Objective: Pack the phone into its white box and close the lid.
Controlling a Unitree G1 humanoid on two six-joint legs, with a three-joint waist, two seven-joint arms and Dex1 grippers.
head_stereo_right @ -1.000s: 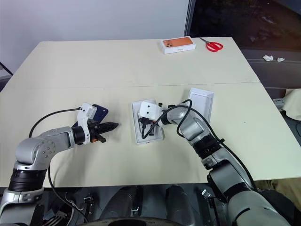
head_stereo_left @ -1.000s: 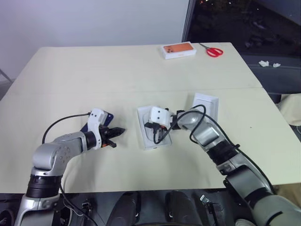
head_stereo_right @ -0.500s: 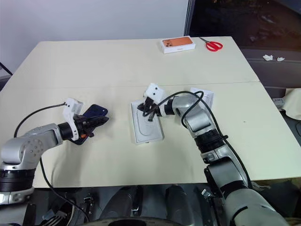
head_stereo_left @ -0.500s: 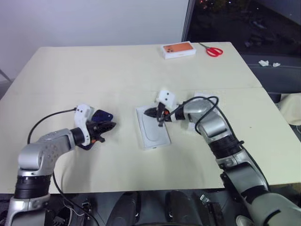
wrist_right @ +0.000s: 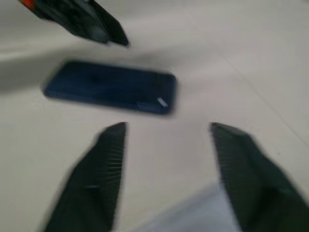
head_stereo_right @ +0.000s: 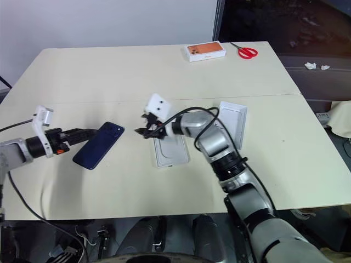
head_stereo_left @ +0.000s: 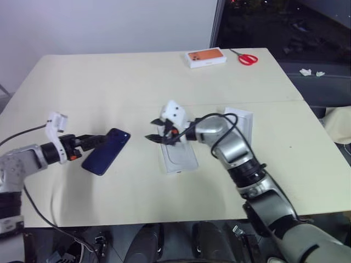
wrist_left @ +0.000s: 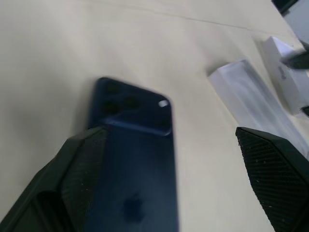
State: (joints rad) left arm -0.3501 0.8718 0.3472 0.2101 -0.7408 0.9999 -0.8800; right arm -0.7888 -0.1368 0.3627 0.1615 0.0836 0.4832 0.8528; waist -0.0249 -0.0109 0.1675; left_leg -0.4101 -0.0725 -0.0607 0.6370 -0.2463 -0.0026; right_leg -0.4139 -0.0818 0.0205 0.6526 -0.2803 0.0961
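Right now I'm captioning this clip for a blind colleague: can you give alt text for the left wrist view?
A dark blue phone lies camera side up on a cream table, between the left gripper's two open black fingers. Beyond it lies a shallow white box.

A big cream table [head_stereo_left: 137, 76] holds everything. The dark blue phone [head_stereo_left: 106, 151] lies flat at the middle left. A white box [head_stereo_left: 178, 158] sits in the middle, with a white lid [head_stereo_left: 244, 121] just to its right. At the upper right are an orange box [head_stereo_left: 206, 57] and red scissors [head_stereo_left: 247, 57].
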